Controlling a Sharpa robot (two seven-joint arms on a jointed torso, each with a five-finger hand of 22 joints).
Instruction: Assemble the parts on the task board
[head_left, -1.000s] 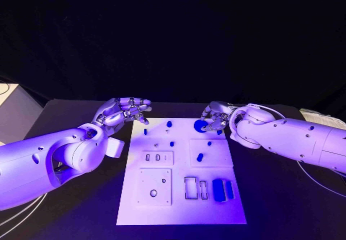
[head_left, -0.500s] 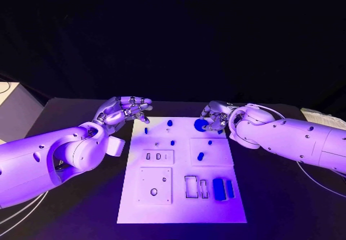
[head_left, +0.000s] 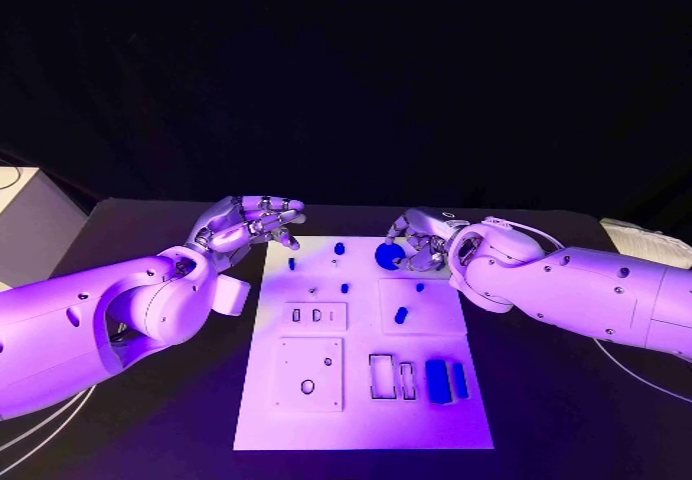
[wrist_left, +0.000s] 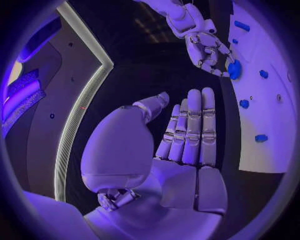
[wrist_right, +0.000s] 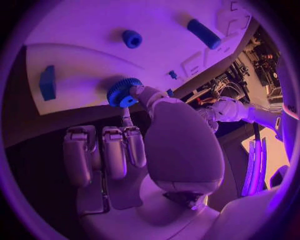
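The right hand (head_left: 414, 243) has moved a little toward the middle of the task board (head_left: 361, 420), carrying the round blue gear (head_left: 389, 255) with it. It pinches the gear between thumb and finger, over the board's far edge just right of its middle. It looks as if the gear is just above the board, though that is hard to tell. The left hand (head_left: 248, 222) holds nothing, its fingers apart, above the counter (head_left: 159, 420) just beside the board's far left corner. Other small blue parts (head_left: 444, 380) sit on the board.
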